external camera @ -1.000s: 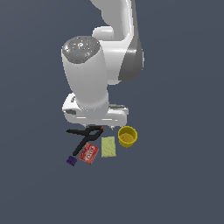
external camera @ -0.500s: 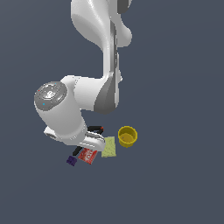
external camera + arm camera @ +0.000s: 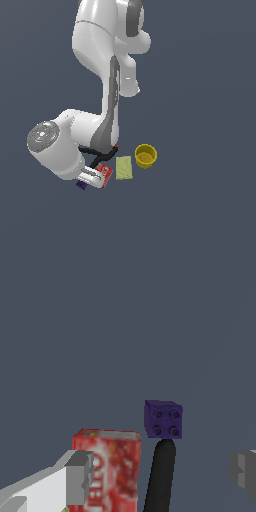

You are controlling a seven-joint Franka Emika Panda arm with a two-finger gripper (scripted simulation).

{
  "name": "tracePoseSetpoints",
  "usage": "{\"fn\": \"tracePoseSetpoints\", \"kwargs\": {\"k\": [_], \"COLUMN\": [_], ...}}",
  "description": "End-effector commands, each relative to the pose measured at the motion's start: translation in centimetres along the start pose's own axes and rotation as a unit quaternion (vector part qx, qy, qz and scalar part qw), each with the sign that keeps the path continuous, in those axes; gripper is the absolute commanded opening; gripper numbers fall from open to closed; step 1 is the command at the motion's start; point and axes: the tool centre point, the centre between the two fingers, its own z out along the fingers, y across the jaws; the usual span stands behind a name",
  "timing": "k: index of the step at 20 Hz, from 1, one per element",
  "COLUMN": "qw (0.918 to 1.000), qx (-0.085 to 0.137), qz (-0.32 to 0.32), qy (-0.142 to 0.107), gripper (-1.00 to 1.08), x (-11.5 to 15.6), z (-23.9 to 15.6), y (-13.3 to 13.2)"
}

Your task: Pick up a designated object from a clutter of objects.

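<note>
The small dark purple block [image 3: 163,419] with four studs on top lies on the dark floor; it also shows in the exterior view [image 3: 80,185] at the clutter's left end. My gripper [image 3: 162,473] is open and empty, its two grey fingertips [image 3: 80,477] spread wide, short of the block. Between them lie the red packet [image 3: 110,466] and a black clamp handle [image 3: 160,476] that ends just by the block. In the exterior view the gripper [image 3: 89,178] hangs low over the red packet [image 3: 105,173], right beside the purple block.
A pale yellow-green flat rectangle [image 3: 124,167] and a yellow cup [image 3: 145,155] lie to the exterior view's right of the packet. The black clamp [image 3: 95,150] is partly hidden behind my arm, whose big white link [image 3: 52,147] covers the clutter's left side.
My arm has swung down and toward the exterior view's left, bringing the gripper from above the clutter's back down low next to the red packet and purple block. The objects have not moved.
</note>
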Motion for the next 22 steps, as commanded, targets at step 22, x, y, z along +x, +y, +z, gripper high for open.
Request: {"fn": "tracePoseSetpoints", "kwargs": {"k": [22], "qw": [0.9998], "qx": [-0.002], "qz": [0.017], "qy": [0.003], "gripper": [1.0], "x": [0.9], "z": [6.9], "y": [1.6]}}
